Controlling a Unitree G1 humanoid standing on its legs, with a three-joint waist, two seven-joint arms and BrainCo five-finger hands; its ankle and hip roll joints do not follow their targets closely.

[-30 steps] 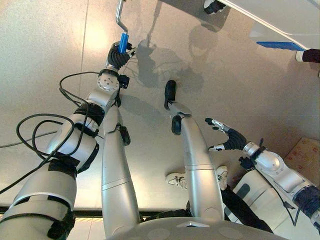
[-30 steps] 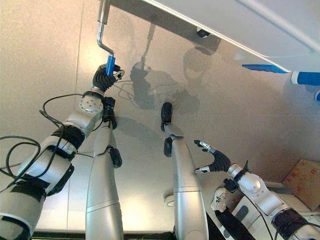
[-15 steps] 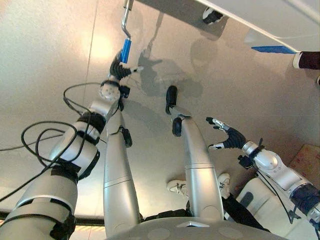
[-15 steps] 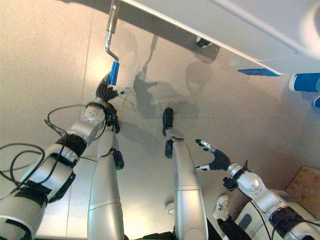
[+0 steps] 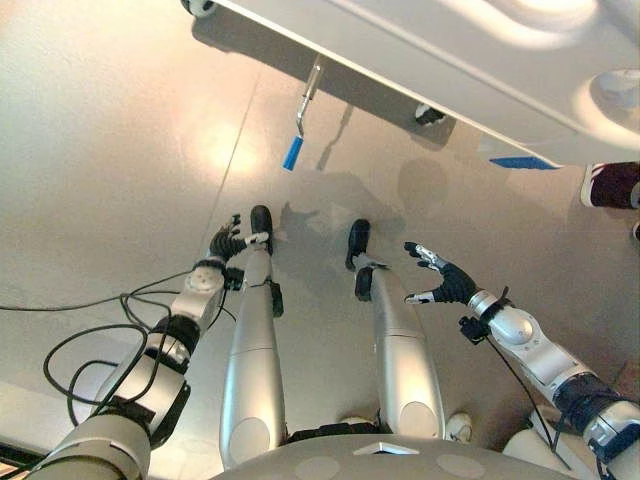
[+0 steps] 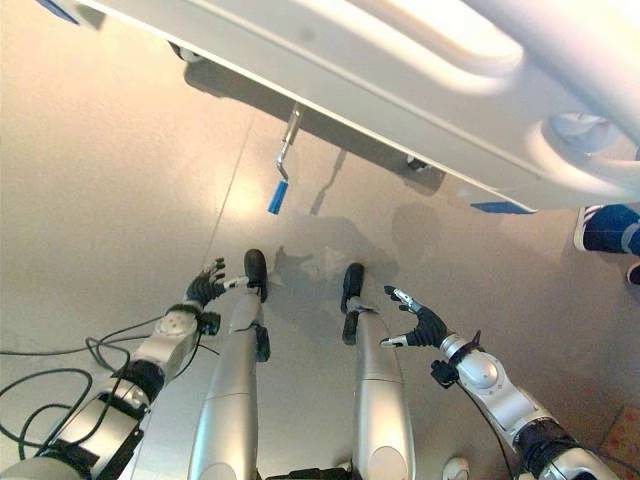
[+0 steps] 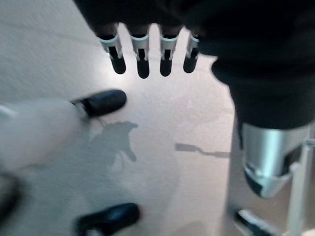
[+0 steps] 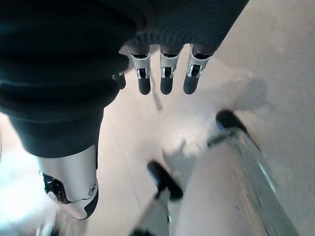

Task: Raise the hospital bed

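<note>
The left hand (image 5: 228, 241) has let go of the crank's blue grip, which it held a second ago, and now hangs low over the floor (image 5: 110, 150), well apart from the crank, while the head camera has tipped up so that more of the bed shows. The left hand's fingers (image 7: 142, 61) are straight and spread, with nothing in them. The right hand (image 5: 446, 283) is raised on the other side, its fingers likewise apart and relaxed, with the thumb out to one side and nothing in its grasp.

Farther off, the crank handle (image 5: 301, 112) hangs down from under the bed's edge: a thin silver rod with a bend in it, ending in a bright blue grip (image 6: 276, 197) that points down toward the floor and touches nothing. Beyond it runs the hospital bed (image 6: 420, 70), a long pale moulded end panel with rounded recesses, lying slantwise across the far side of the scene. A dark caster (image 5: 429, 115) shows beneath it. At the far right, beside the bed, is a person's shoe (image 5: 610, 185).
</note>
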